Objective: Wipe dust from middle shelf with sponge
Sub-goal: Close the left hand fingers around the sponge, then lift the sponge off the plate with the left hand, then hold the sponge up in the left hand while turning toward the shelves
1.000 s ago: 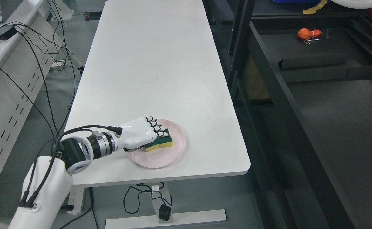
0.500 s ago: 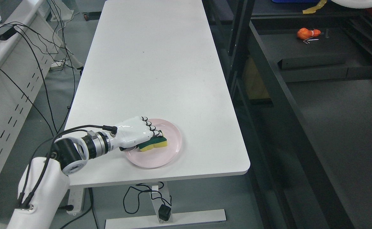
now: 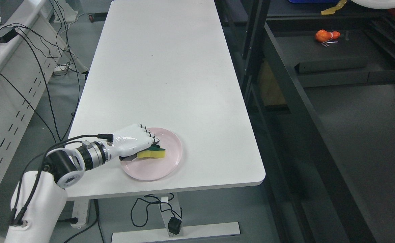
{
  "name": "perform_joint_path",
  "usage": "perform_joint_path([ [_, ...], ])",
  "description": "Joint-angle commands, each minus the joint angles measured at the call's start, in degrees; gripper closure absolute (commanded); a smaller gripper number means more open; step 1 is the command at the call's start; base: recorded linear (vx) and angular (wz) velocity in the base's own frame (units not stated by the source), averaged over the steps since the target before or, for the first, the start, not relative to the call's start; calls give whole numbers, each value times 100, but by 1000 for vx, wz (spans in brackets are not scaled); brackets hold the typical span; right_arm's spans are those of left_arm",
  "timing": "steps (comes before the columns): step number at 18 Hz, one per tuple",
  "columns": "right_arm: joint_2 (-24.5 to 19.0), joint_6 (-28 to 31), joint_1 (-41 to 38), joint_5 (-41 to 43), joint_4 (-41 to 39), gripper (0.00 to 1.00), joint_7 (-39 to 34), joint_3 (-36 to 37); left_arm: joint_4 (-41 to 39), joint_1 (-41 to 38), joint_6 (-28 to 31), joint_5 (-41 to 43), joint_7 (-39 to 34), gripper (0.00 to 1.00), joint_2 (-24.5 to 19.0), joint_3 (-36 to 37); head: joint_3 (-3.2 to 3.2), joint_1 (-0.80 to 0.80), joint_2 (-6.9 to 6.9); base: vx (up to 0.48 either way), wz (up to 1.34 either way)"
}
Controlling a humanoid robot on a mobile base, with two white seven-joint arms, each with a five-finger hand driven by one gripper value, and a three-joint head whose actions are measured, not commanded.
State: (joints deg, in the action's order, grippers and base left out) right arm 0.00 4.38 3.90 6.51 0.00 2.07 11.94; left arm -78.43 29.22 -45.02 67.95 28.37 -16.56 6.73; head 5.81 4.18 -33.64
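A yellow sponge with a green scouring top [image 3: 152, 154] lies on a pink plate [image 3: 162, 167] near the front edge of the white table [image 3: 170, 67]. My left hand [image 3: 147, 148] reaches in from the lower left, its fingers curled over the sponge's top and its thumb underneath, so it is shut on the sponge. The hand hides the back of the sponge's top. The dark metal shelf unit [image 3: 352, 111] stands to the right of the table. My right arm does not show.
An orange object [image 3: 323, 35] lies on a far shelf level at the upper right. A black shelf post [image 3: 256, 50] rises beside the table's right edge. Cables [image 3: 45, 84] hang between the table and a white desk on the left.
My left hand has pulled back to the left, holding the sponge. The pink plate has slid left along with it. The table and shelf have stayed in place.
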Motion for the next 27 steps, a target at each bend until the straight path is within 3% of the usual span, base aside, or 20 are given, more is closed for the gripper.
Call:
perform_joint_path([
  [1, 100, 2, 5, 0, -100, 0, 4, 1, 389, 22, 2, -885, 81, 94, 135, -471, 0, 0, 0, 0, 0],
  [4, 100, 2, -3, 0, -100, 0, 4, 1, 522, 31, 2, -2054, 275, 96, 179, -620, 0, 0, 0, 0, 0],
  [7, 100, 2, -3, 0, -100, 0, 4, 1, 557, -91, 2, -4142, 266, 95, 844, -1041, 0, 0, 0, 0, 0],
  [11, 100, 2, 5, 0, -100, 0, 4, 1, 549, -381, 388, -5948, 179, 95, 1549, -1366, 0, 0, 0, 0, 0],
  [14, 100, 2, -3, 0, -100, 0, 4, -8, 470, -628, 1027, -6547, -390, 95, 1556, -1735, 0, 0, 0, 0, 0],
  [16, 100, 2, -3, 0, -100, 0, 4, 1, 77, -838, 1966, -7030, -1818, 95, 1556, -1710, 0, 0, 0, 0, 0],
  [18, 100, 2, 5, 0, -100, 0, 4, 1, -590, -1215, 2741, -7539, -2579, 96, 1556, -1562, 0, 0, 0, 0, 0],
  [20, 100, 2, 5, 0, -100, 0, 4, 1, -1268, -1916, 2850, -8138, -2564, 99, 1556, -1194, 0, 0, 0, 0, 0],
  [23, 100, 2, -3, 0, -100, 0, 4, 1, -2121, -2849, 2710, -8184, -2442, 100, 1556, -928, 0, 0, 0, -31, 19],
  [27, 100, 2, -3, 0, -100, 0, 4, 1, -2326, -3037, 2683, -8201, -2257, 100, 1556, -1208, 0, 0, 0, -105, 18],
])
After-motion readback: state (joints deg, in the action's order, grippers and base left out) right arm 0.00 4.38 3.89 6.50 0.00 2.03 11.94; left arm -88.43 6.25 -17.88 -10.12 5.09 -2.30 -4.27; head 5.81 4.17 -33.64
